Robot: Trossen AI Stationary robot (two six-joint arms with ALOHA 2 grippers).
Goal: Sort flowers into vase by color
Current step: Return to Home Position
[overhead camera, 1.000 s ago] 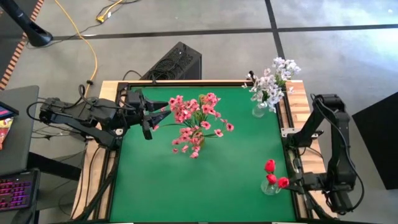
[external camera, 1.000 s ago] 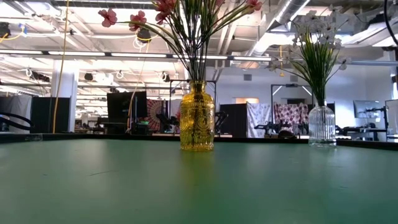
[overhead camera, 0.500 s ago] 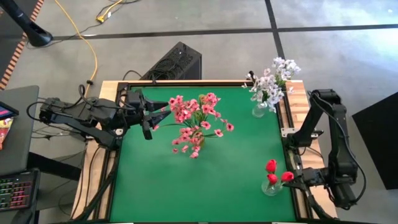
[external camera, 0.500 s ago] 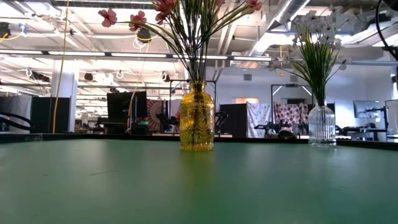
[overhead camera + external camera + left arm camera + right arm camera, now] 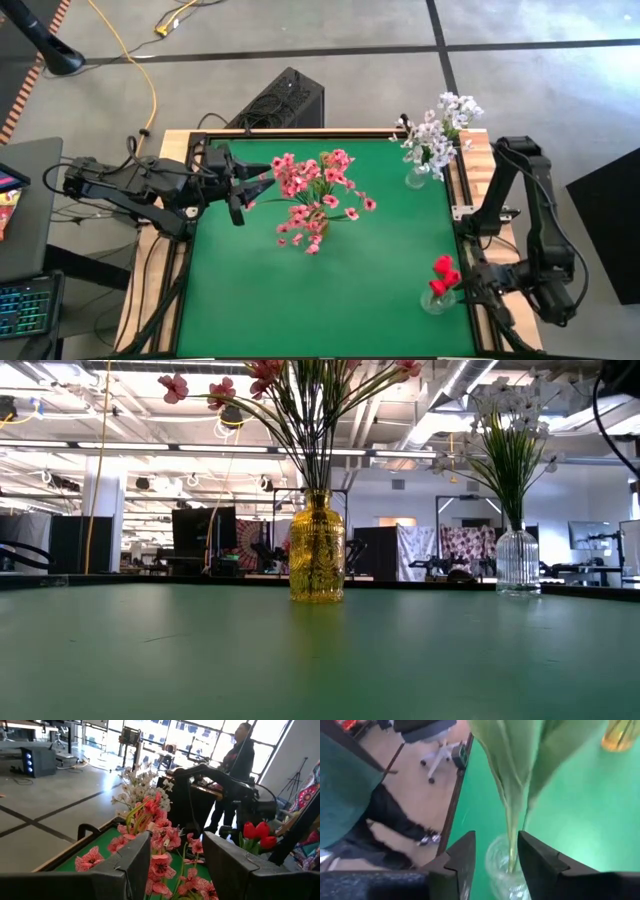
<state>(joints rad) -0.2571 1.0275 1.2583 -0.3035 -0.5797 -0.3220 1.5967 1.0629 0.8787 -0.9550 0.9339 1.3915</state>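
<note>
Pink flowers [image 5: 315, 195] stand in a yellow glass vase [image 5: 317, 547] at the middle of the green table. White flowers [image 5: 437, 128] stand in a clear ribbed vase [image 5: 517, 560] at the far right corner. Red buds [image 5: 440, 272] rise from a small clear vase [image 5: 435, 301] at the near right edge. My left gripper [image 5: 250, 190] hovers open just left of the pink blossoms [image 5: 162, 840], level, touching nothing. My right gripper [image 5: 495, 857] is open at the red flowers' vase [image 5: 507, 867], one finger on either side of the green stems [image 5: 512, 832]. My right gripper slants down at the table's right side with the red flowers' stems [image 5: 511, 845] in the gap between its open fingers, just above the vase mouth. Whether a finger touches the stems or leaves, I cannot tell.
A person [image 5: 240, 760] stands beyond the table in the left wrist view. A black box [image 5: 280, 100] sits on the floor past the far edge. Wooden rails [image 5: 480, 160] border the green mat. Open mat lies at the near left [image 5: 300, 300].
The right arm has opened its gripper and turned its wrist beside the red flowers at the table's right side. The red buds, spread apart before, have drawn together into a tight bunch over their vase. The left arm and the other flowers have kept still.
</note>
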